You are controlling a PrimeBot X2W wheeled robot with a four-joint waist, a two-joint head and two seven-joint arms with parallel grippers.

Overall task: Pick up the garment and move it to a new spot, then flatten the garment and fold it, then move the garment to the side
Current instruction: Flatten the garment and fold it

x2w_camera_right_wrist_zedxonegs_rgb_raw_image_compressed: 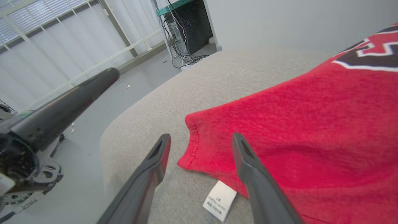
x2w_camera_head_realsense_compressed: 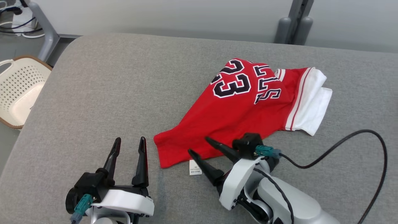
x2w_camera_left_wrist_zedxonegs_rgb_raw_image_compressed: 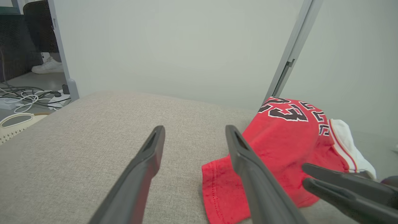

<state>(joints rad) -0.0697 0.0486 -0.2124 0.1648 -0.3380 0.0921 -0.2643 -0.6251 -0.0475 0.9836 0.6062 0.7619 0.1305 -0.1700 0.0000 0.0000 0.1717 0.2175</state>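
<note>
Judging from how it lies, the red jersey [x2w_camera_head_realsense_compressed: 245,115] seems already set down at centre right of the head view on the grey padded table [x2w_camera_head_realsense_compressed: 108,93]. It is humped and rumpled, so flattening, folding and the move aside all look left to do. It bears a black 23 and lettering, white sleeves [x2w_camera_head_realsense_compressed: 311,102] bunched at its right, and a white label [x2w_camera_head_realsense_compressed: 195,167] below the lower hem. The right gripper [x2w_camera_head_realsense_compressed: 199,145], lower centre, has its fingers spread at that hem and grips nothing. The left gripper [x2w_camera_head_realsense_compressed: 130,140], lower left, is spread wide and empty.
</note>
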